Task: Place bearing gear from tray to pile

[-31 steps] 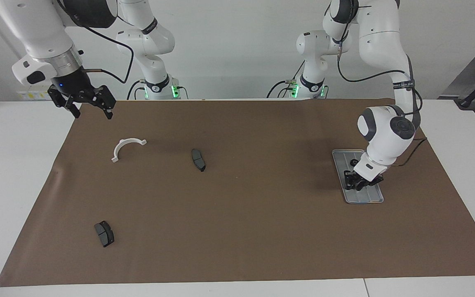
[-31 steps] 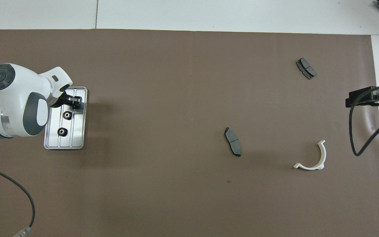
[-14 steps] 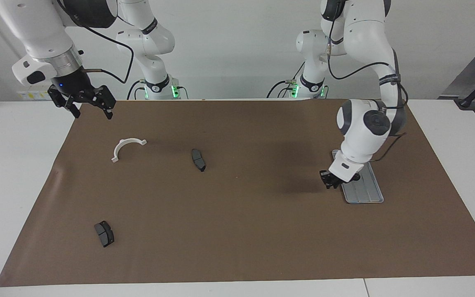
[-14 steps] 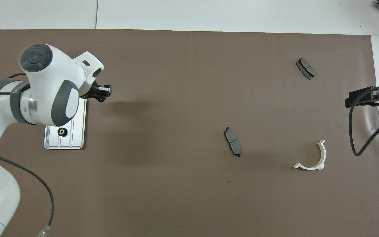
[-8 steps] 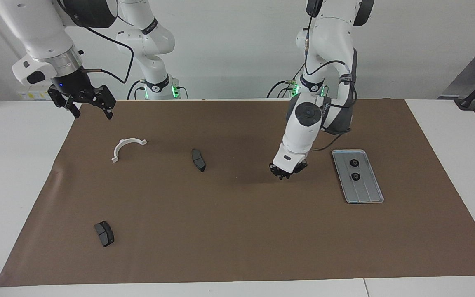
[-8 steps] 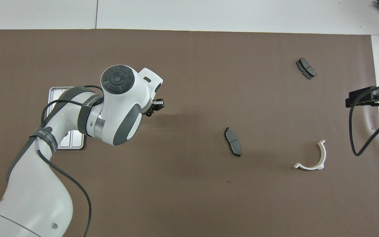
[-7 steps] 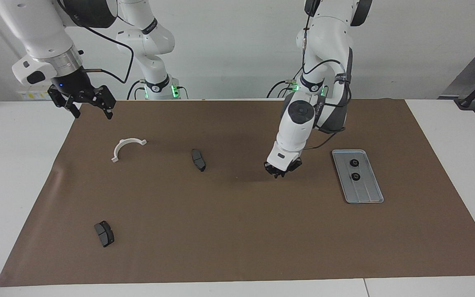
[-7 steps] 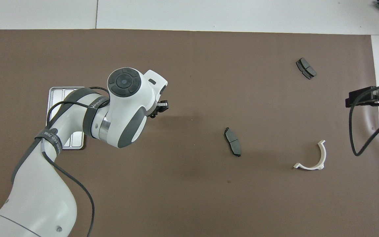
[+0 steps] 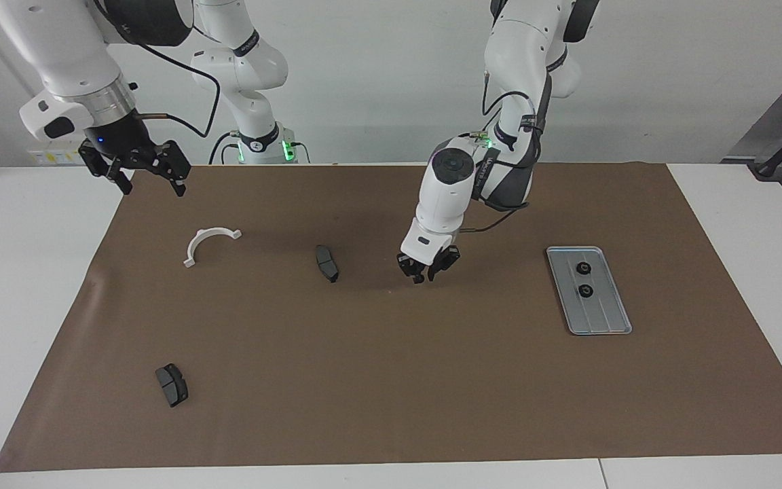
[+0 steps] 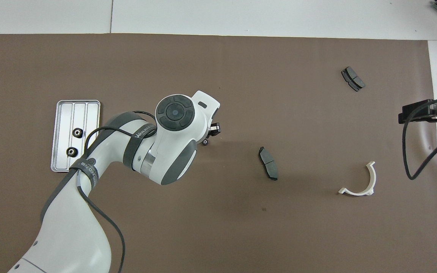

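The silver-grey tray [image 9: 598, 319] [image 10: 63, 167] lies toward the left arm's end of the mat, with two dark bearing gears [image 9: 586, 291] [image 10: 76, 132] on it. My left gripper [image 9: 425, 273] [image 10: 208, 137] hangs low over the middle of the mat, opening around a third bearing gear [image 10: 205, 142]. The pile is scattered toward the right arm's end: a dark brake pad [image 9: 326, 263] [image 10: 268, 163] close beside the left gripper, a white half-ring bracket [image 9: 206, 242] [image 10: 360, 184] and a second brake pad [image 9: 171, 384] [image 10: 352, 79]. My right gripper [image 9: 149, 175] [image 10: 419, 113] waits open above the mat's edge.
A brown mat [image 9: 391, 380] covers most of the white table. The left arm's forearm and elbow [image 10: 165, 148] stretch over the mat between the tray and the gripper. A black cable [image 10: 415, 167] hangs from the right arm near the bracket.
The left gripper lifted one gear off the tray and carried it toward the right arm's end, now close to the nearer brake pad. Two gears stay on the tray. The right arm has not moved.
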Tool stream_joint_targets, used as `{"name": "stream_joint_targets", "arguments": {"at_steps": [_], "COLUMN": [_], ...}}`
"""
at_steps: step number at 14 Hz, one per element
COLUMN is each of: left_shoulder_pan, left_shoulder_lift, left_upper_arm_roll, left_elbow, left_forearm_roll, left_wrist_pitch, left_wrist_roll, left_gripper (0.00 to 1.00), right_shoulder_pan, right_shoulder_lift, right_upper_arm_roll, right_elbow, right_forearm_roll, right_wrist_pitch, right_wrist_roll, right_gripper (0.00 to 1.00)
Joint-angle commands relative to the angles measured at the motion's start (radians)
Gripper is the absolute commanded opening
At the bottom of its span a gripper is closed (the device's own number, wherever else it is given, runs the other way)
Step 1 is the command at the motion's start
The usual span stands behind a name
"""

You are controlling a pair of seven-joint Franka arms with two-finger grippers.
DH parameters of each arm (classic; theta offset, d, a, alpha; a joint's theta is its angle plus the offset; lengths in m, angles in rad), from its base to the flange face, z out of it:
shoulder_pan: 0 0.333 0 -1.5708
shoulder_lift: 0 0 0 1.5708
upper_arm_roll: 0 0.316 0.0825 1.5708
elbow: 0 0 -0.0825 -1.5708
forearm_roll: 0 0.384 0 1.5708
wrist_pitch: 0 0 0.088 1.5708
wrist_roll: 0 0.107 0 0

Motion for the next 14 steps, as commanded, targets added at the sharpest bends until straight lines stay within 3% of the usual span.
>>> {"name": "stream_joint_targets", "arguments": {"at_steps": [1,3,11,14], "left_shoulder_pan": [0.009,0.080,0.414,0.506], "left_shoulder_lift": [-0.007,-0.023,-0.064,-0.078], "left_upper_arm_roll": [0.019,0.017,0.017,0.019], "left_elbow": [0.008,0.006,-0.060,-0.101], "left_forearm_roll": [-0.005,-0.003,-0.005,-0.005], "left_wrist_pitch": [0.005,-0.004,-0.050,-0.038], "left_wrist_roll": [0.007,0.057,0.638,0.870], "left_gripper": [1.00,1.00,1.00,1.00], "right_shoulder_pan": [-0.001,-0.001,0.001,0.002], "right_shoulder_lift": [-0.020,-0.020,-0.020,-0.014], "right_upper_arm_roll": [0.001,0.001,0.007,0.083], "right_elbow": [-0.024,-0.024,-0.024,-0.042], "right_forearm_roll": [0.020,0.020,0.022,0.022], "right_wrist_pitch": [0.010,0.010,0.005,0.053], "right_wrist_roll": [0.012,0.012,0.001,0.019], "right_gripper": [1.00,1.00,1.00,1.00]}}
